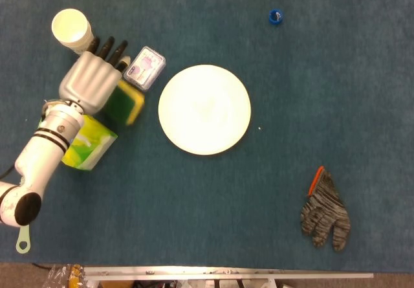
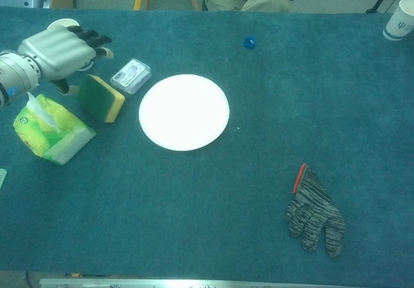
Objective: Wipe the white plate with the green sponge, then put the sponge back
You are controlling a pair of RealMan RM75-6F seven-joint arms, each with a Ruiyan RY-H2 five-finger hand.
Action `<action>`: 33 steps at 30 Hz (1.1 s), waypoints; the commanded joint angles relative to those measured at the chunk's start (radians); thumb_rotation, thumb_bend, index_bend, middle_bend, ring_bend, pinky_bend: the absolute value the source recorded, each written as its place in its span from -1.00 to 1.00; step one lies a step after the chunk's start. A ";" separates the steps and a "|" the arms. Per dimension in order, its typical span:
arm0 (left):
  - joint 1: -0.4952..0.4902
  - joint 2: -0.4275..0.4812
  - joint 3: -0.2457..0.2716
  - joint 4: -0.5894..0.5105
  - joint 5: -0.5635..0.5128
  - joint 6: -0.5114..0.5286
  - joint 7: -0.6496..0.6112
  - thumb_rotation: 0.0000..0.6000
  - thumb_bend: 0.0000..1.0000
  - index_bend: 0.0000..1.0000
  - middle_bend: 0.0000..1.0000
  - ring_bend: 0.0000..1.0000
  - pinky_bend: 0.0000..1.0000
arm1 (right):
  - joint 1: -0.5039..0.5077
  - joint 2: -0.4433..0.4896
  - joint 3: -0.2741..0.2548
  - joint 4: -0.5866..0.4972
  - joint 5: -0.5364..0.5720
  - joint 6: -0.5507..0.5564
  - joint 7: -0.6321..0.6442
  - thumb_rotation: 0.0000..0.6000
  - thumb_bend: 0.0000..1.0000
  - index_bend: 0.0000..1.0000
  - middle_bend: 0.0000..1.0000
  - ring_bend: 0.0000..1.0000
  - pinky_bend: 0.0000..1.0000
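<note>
Your left hand [image 2: 57, 50] sits at the far left, fingers apart and holding nothing, just above and beside the green sponge [image 2: 101, 98], apart from it in the chest view. Behind the hand stands a paper cup [image 1: 72, 31]; below it lies a green tissue pack [image 2: 52, 131]. Sponge is falling to the blue table [image 2: 259, 191], tilted, green face up, yellow edge toward the white plate [image 2: 184, 112], close beside it but not touching. Small clear box [image 2: 130, 76] lies just behind the sponge. Far right: striped glove [image 2: 314, 213]. Right hand unseen.
</note>
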 commanded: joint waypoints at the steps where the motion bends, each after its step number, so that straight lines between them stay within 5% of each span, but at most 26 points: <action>1: 0.013 0.009 -0.009 -0.013 0.003 0.015 -0.020 1.00 -0.52 -0.87 -1.00 -1.00 -0.89 | -0.001 0.000 0.000 -0.002 -0.001 0.002 -0.001 1.00 -0.60 -1.00 -0.95 -1.00 -0.58; 12: 0.130 0.100 -0.042 -0.124 0.100 0.157 -0.201 1.00 -0.52 -0.86 -1.00 -1.00 -0.89 | -0.010 0.004 0.000 0.001 0.014 0.007 0.001 1.00 -0.60 -1.00 -0.96 -1.00 -0.58; 33: 0.496 0.244 0.023 -0.220 0.220 0.475 -0.431 1.00 -0.52 -0.85 -1.00 -1.00 -0.89 | -0.036 -0.013 -0.008 0.032 0.029 0.031 -0.025 1.00 -0.60 -1.00 -0.96 -1.00 -0.58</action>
